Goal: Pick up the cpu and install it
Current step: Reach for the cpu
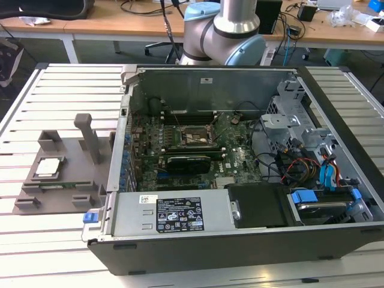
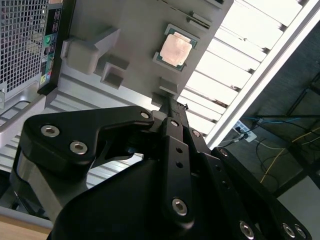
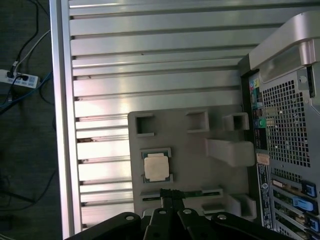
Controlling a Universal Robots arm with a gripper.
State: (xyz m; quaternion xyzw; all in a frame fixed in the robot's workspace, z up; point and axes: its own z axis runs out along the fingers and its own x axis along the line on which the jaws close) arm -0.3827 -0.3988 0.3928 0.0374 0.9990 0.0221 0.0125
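From here I see the tool [image 3: 167,192] pressed together with nothing in it, hanging high over the grey tray [image 3: 192,150] on the desk [image 3: 150,65], cpu [image 3: 156,167] sitting in its slot.

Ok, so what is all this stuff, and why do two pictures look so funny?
This is a robot arm by an open computer that lies on a metal table. One picture comes from a camera standing off the arm. The two funny ones come from cameras riding near the arm's wrist, so the black shapes there are its own jaws. They look shut and hold nothing. The little silver square is the cpu. It lies in a grey tray beside the computer, apart from the jaws.
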